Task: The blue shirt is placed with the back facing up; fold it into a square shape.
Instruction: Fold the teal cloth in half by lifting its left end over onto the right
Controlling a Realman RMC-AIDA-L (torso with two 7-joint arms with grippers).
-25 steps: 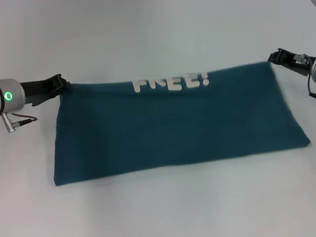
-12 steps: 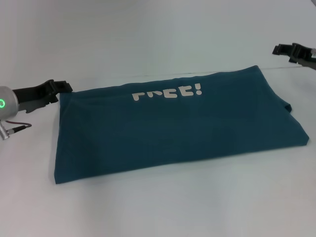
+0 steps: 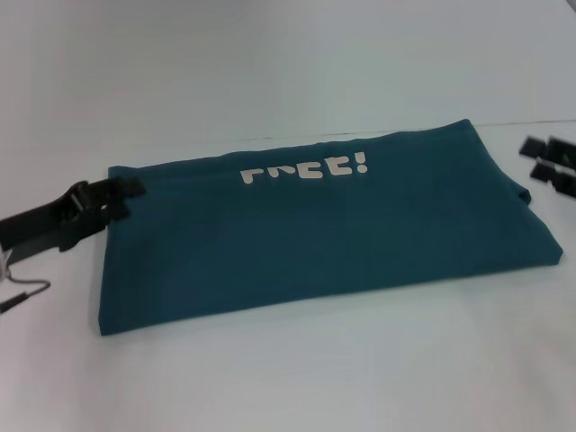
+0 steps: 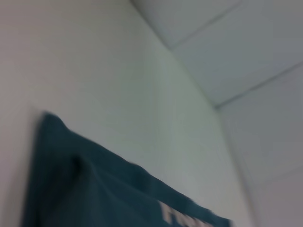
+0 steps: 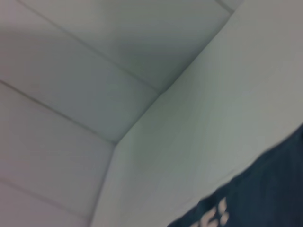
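The left claw (image 3: 126, 191) is raised above the table at the far left corner of the blue shirt (image 3: 315, 234), its two dark fingers (image 3: 106, 196) slightly parted with the tips at, or just over, the cloth edge; the head view does not settle whether fabric lies between them, but nothing is lifted or pulled taut there, so it reads as let go, with the claw open. That raised position at the corner fits an arm drawing away after letting the fold edge go. The right claw (image 3: 549, 162) is just beyond the shirt's far right corner, clear of the cloth, its two fingers apart with bare tabletop (image 3: 288, 72) showing between them, so it is open and holding nothing.

Between them the shirt lies flat on the white tabletop as a wide folded band, long from left to right and short from near to far. White lettering (image 3: 304, 169) shows along its far edge, so a layer has been turned over to bring the printed front on top. At the right end a small flap of lower cloth (image 3: 525, 193) sticks out past the upper layer, so the edges are not quite matched there.

Judged by shape, the band is too long to be a square: at least one fold across its length seems left to do. Both wrist views show only a corner of the shirt and the pale surfaces beyond.
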